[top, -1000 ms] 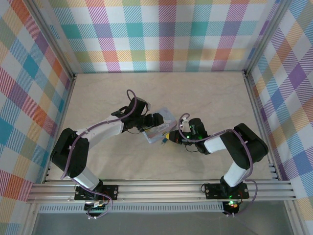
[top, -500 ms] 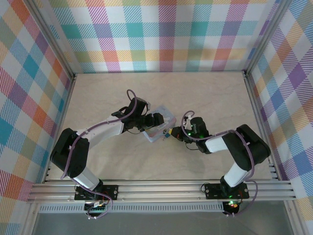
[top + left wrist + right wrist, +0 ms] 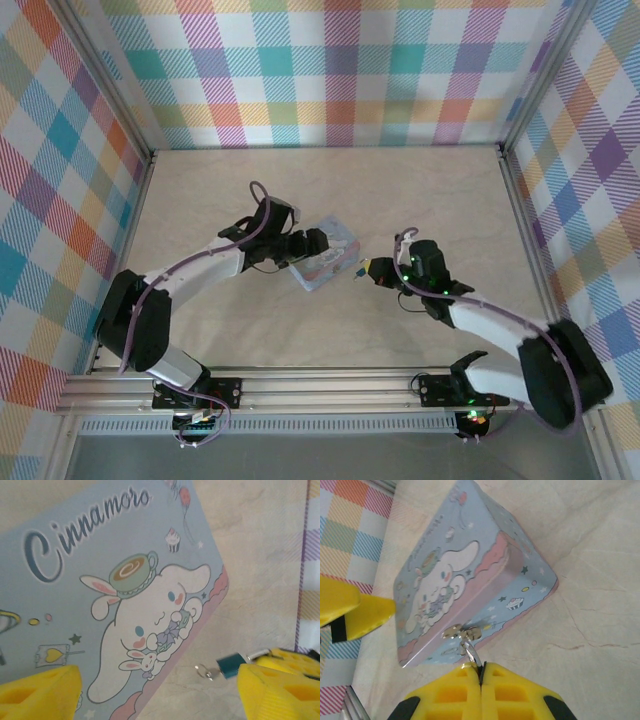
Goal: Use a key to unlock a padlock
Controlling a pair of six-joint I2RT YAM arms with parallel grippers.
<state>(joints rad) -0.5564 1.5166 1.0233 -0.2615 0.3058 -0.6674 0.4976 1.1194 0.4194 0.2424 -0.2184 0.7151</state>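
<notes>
Padlock pinched in my R pincer by the tin's corner, unlock not confirmed.

My R pincer point(image 3: 481, 672) is squeezed fully together on a thin silvery stem. From the L wrist view that stem runs into the padlock point(image 3: 230, 664), a small dark teal body just beside the lower corner of the blue cartoon tin point(image 3: 100, 580), not touching it, w/ a small ring point(image 3: 202, 670) on its far end. My L pincer point(image 3: 160, 685) is spread wide at the tin's end, nothing clamped btwn its fingers as far as I can see. Progress, my guess: lock is in hand, but I can't tell whether the stem is key or loop, nor whether the loop has popped, so the turn is prob. left to do. Table point(image 3: 420, 190) is pale marbled beige. Pastel plaid walls point(image 3: 340, 70) on three sides, alu rail point(image 3: 330, 385) at the near edge.
</notes>
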